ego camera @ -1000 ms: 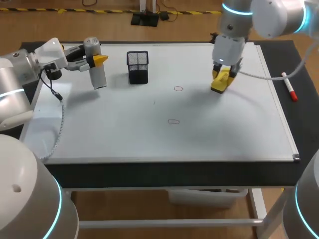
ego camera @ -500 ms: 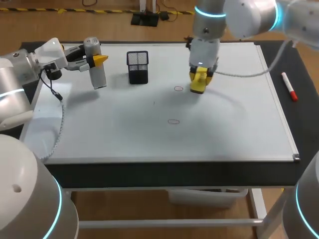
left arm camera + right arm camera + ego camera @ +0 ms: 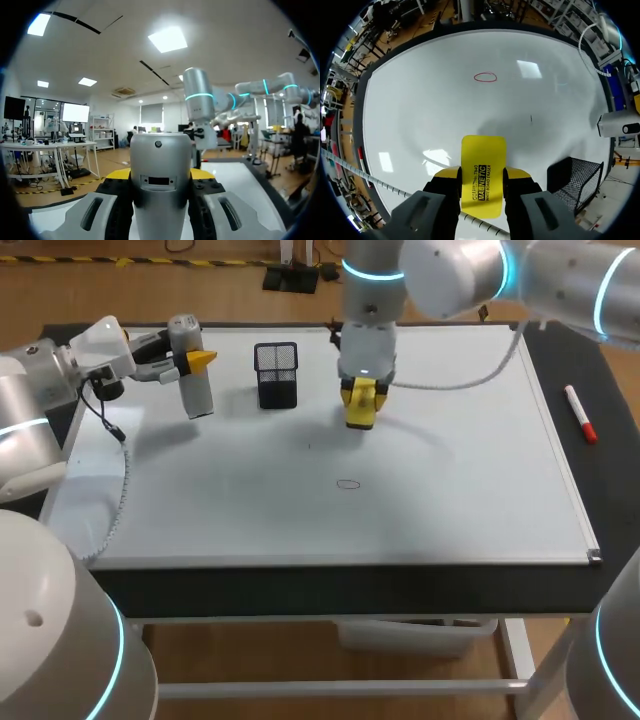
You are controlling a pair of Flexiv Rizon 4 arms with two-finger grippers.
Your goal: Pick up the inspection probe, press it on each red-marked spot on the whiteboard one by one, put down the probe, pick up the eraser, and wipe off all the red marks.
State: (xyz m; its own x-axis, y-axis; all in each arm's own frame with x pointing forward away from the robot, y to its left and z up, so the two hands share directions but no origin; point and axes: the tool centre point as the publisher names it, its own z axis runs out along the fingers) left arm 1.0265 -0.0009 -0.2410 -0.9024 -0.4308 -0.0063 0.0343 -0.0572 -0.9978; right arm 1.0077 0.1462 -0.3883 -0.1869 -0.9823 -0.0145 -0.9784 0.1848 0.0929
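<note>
The whiteboard (image 3: 450, 500) covers most of the tabletop. Near its far left corner, the left arm (image 3: 50, 370) has its jaws clamped on the grey inspection probe (image 3: 193, 380). The right arm (image 3: 450, 265) has its jaws closed on the yellow eraser (image 3: 360, 412) beside the mesh cup (image 3: 276, 375). The eraser has moved left above the board from the right side and hides the farther oval's spot. One red mark (image 3: 348, 484) still shows.

Black table (image 3: 612, 480), white frame beneath
</note>
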